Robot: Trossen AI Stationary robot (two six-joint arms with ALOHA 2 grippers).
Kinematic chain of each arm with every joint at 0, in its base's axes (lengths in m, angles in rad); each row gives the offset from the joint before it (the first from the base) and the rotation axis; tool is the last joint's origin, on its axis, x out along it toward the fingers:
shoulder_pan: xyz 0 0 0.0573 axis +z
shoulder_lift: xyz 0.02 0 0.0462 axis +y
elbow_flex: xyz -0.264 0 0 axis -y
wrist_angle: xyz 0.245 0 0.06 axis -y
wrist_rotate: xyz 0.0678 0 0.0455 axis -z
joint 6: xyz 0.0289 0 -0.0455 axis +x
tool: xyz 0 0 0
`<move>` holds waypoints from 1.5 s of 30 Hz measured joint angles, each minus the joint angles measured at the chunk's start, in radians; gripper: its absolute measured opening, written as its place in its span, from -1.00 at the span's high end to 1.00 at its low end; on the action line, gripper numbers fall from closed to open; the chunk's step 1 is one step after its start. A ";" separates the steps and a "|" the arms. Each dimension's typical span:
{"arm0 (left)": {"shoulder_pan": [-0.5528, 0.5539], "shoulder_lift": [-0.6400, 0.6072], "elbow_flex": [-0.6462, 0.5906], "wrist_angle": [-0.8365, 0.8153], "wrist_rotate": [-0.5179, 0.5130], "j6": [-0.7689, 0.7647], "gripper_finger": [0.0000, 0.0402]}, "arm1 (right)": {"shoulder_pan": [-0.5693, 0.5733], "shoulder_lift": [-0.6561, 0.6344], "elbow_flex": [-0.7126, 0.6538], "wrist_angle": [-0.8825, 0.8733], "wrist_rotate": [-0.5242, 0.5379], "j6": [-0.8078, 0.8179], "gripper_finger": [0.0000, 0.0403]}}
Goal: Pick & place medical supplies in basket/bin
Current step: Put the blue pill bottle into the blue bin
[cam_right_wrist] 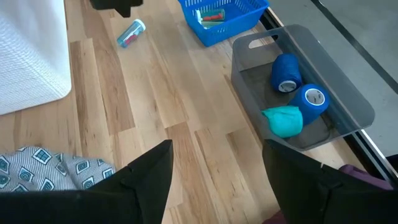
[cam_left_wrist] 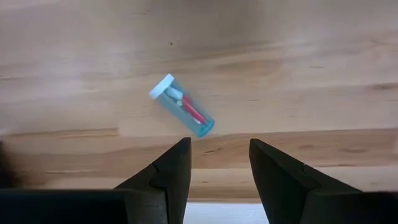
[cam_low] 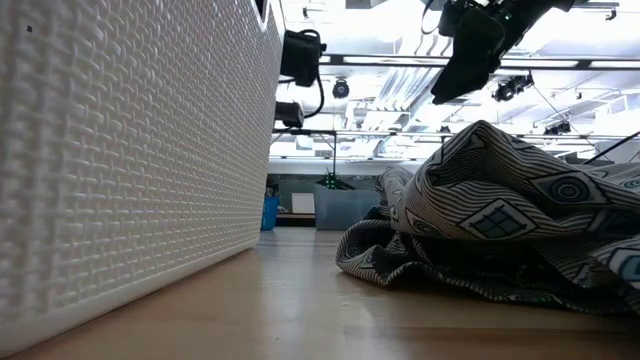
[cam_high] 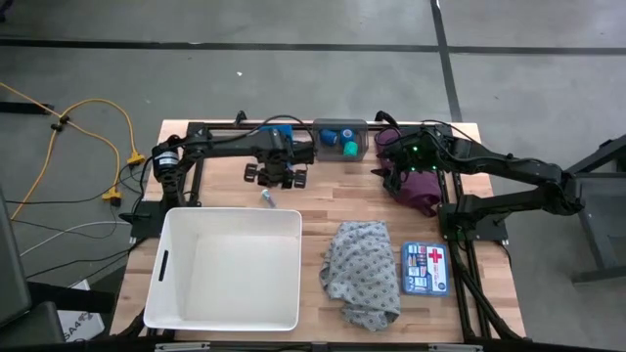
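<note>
A small clear-blue vial (cam_left_wrist: 181, 114) with a white cap and red and white contents lies on its side on the wood, just beyond the far rim of the white basket (cam_high: 225, 269). My left gripper (cam_left_wrist: 219, 155) points down over it, open, with the vial ahead of its fingertips and untouched. My right gripper (cam_right_wrist: 217, 163) hangs open above the table's far right. A maroon cloth (cam_high: 423, 188) lies beneath it. The grey patterned cloth (cam_high: 362, 272) lies crumpled to the right of the basket. Two blue tape rolls (cam_right_wrist: 286, 73) and a teal one (cam_right_wrist: 283, 120) sit in the grey bin (cam_right_wrist: 348, 99).
A small blue bin (cam_right_wrist: 224, 15) with small items stands beside the grey bin at the far edge. A blue first-aid box (cam_high: 424, 268) lies right of the grey cloth. Bare wood shows between the basket's far rim and the bins.
</note>
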 joint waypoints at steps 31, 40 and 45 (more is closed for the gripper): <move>-0.011 0.000 -0.223 0.179 0.024 -0.280 0.23 | 0.000 0.000 0.000 -0.002 0.000 -0.034 -0.17; -0.011 0.058 -0.225 0.172 0.083 -0.371 0.23 | 0.000 0.000 0.000 -0.008 0.001 -0.034 -0.17; 0.004 0.090 -0.225 0.171 0.140 -0.374 0.23 | 0.000 0.000 0.000 -0.023 0.001 -0.034 -0.17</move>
